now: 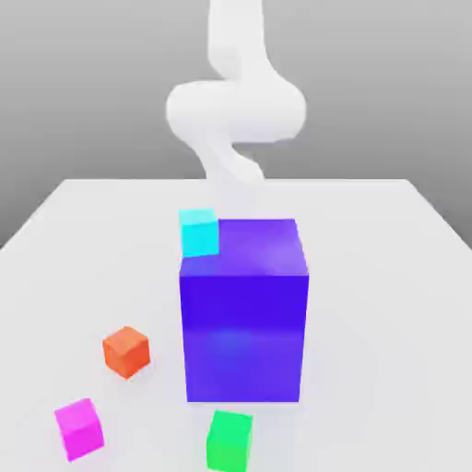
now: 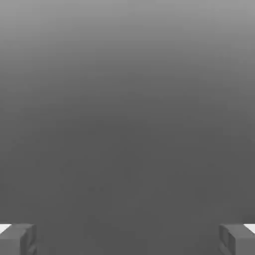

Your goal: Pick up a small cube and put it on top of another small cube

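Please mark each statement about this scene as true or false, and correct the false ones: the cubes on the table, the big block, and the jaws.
1. The big blue block stands on the white table. True.
2. The cyan cube lies at the front edge of the table, in front of the block. False: it sits on top of the block, at the top's edge on the exterior view's left, in full view.
3. The orange cube is stacked on the magenta cube. False: they rest apart on the table.
4. The green cube lies in front of the big blue block. True.
5. The gripper is shut on a cube. False: its jaws stand wide apart with nothing between them.
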Motion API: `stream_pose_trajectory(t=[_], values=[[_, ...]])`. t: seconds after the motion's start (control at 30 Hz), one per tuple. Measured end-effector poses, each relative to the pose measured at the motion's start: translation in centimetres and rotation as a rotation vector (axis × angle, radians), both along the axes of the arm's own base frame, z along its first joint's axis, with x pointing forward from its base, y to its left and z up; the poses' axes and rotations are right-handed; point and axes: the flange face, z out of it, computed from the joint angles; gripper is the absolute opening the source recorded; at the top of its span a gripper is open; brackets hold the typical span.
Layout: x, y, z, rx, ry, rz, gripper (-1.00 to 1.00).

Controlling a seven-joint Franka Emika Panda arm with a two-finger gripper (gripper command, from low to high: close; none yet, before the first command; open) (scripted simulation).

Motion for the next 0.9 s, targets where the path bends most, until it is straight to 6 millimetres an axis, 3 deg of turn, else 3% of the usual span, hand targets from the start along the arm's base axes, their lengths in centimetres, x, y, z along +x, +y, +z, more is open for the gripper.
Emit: stream_pose_trajectory(t=[0.2,0.43,0.63,0.9], values=[[6.7,-3.9,-9.8,-0.012,0.156,0.13,0.0],[11.0,-8.0,-22.3,-0.042,0.318,0.252,0.0],[11.5,-12.0,-33.0,-0.088,0.454,0.335,0.0],[8.2,-17.2,-45.5,-0.191,0.644,0.452,0.0]])
